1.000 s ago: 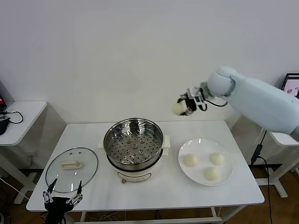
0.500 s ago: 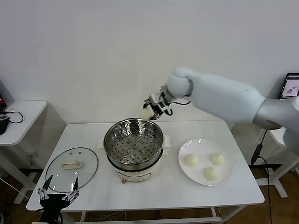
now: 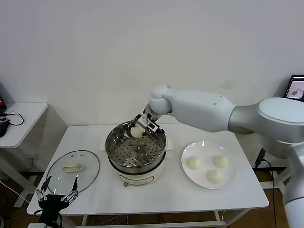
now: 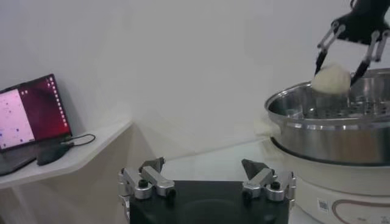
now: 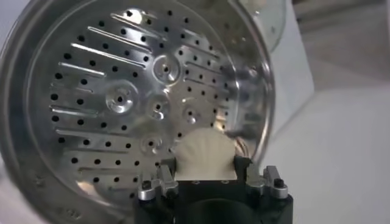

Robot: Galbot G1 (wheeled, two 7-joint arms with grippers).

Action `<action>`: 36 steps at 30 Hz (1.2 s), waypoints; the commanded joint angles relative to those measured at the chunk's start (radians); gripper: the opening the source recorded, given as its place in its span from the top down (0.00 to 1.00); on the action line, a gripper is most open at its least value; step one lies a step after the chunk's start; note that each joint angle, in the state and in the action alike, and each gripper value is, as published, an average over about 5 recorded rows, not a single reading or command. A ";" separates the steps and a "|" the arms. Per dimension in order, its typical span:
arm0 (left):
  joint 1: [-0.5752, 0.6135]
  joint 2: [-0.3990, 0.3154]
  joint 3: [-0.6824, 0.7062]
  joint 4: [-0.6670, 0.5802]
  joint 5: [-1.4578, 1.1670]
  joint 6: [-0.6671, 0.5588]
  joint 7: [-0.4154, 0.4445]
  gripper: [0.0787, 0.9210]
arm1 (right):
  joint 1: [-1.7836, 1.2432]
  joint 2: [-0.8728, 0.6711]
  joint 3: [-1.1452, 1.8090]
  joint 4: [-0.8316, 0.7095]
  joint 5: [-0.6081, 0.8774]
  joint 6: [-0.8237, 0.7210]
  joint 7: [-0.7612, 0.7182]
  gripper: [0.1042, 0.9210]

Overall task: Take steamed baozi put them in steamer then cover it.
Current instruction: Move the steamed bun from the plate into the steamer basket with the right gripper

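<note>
My right gripper [image 3: 140,128] is shut on an off-white baozi [image 3: 136,131] and holds it just above the far side of the steel steamer [image 3: 110,147], over its perforated tray [image 5: 122,97]. In the right wrist view the baozi [image 5: 206,155] sits between the fingers. In the left wrist view the baozi [image 4: 331,80] hangs over the steamer's rim [image 4: 304,119]. Three more baozi [image 3: 194,163] lie on a white plate [image 3: 232,183] to the right. The glass cover [image 3: 59,178] lies flat on the table to the left. My left gripper [image 3: 56,195] is open and empty, above the table's front left corner.
The white table [image 3: 166,194] carries the steamer, plate and cover. A side table [image 3: 26,114] with a cable stands at the far left; the left wrist view shows a laptop [image 4: 30,119] on it. A monitor [image 3: 297,87] is at the far right.
My right gripper has carried the baozi leftward and down, from above the table's back right to just over the steamer's tray. The left gripper has drifted slightly higher.
</note>
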 commanded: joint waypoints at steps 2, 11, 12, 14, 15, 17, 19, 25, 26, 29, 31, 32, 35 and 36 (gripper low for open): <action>-0.001 0.000 -0.003 0.002 -0.005 0.001 0.000 0.12 | -0.032 0.050 -0.022 -0.068 -0.164 0.140 0.048 0.40; -0.004 -0.005 0.002 0.000 -0.004 0.000 0.000 0.12 | -0.065 0.083 0.008 -0.152 -0.297 0.219 0.093 0.39; -0.004 -0.005 0.001 0.000 -0.004 0.000 0.000 0.12 | -0.069 0.086 0.014 -0.163 -0.312 0.227 0.098 0.39; -0.004 -0.005 0.001 -0.001 -0.004 0.001 0.001 0.12 | -0.076 0.093 0.021 -0.181 -0.330 0.239 0.106 0.39; -0.004 -0.005 0.001 -0.002 -0.004 0.001 0.001 0.12 | -0.078 0.095 0.023 -0.187 -0.335 0.244 0.108 0.38; -0.004 -0.005 0.000 -0.003 -0.004 0.001 0.001 0.12 | -0.082 0.098 0.025 -0.193 -0.341 0.249 0.111 0.36; -0.004 -0.005 0.000 -0.003 -0.004 0.001 0.001 0.12 | -0.084 0.099 0.026 -0.196 -0.343 0.253 0.114 0.31; -0.003 -0.006 -0.001 -0.003 -0.004 0.001 0.000 0.12 | -0.063 0.089 0.020 -0.173 -0.297 0.246 0.095 0.14; -0.002 -0.007 -0.001 -0.004 -0.004 0.002 0.000 0.12 | -0.054 0.083 0.017 -0.162 -0.270 0.237 0.085 0.13; 0.001 -0.006 -0.002 -0.007 -0.004 0.002 0.000 0.12 | -0.019 0.052 0.008 -0.109 -0.143 0.186 0.039 0.12; 0.002 -0.003 -0.003 -0.009 -0.004 0.003 0.001 0.12 | 0.014 0.021 0.011 -0.069 -0.060 0.134 -0.001 0.12; 0.003 -0.002 -0.004 -0.011 -0.004 0.004 0.001 0.12 | 0.033 0.004 0.015 -0.048 -0.021 0.102 -0.020 0.12; 0.003 0.003 -0.006 -0.017 -0.005 0.007 0.003 0.12 | 0.090 -0.061 0.023 0.030 0.088 -0.020 -0.079 0.12; 0.003 0.005 -0.008 -0.018 -0.006 0.008 0.004 0.12 | 0.107 -0.086 0.024 0.061 0.125 -0.068 -0.094 0.12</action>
